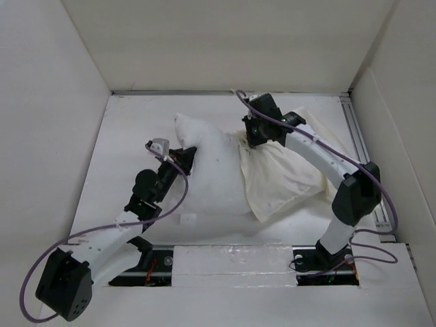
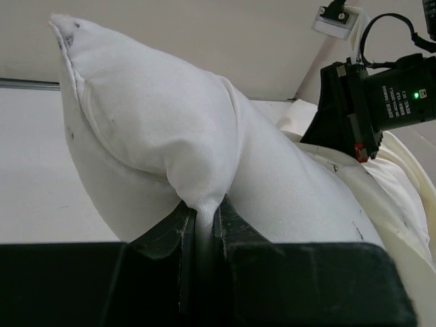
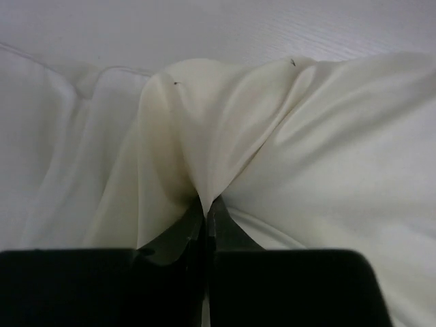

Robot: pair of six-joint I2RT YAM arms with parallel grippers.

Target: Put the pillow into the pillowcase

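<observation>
The pillow (image 1: 212, 170) lies in the middle of the table (image 1: 122, 150), its right end seemingly tucked inside the pillowcase (image 1: 286, 178) beside it. The left gripper (image 2: 201, 228) is clamped on the pillow's edge. The right gripper (image 3: 205, 212) pinches a fold of the pillowcase.

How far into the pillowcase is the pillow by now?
Done: one end of the pillow sits inside the pillowcase. In hand: the left gripper pinches the pillow's bare side; the right gripper pinches the pillowcase. Left: roughly half the pillow is uncovered and must go in.
</observation>
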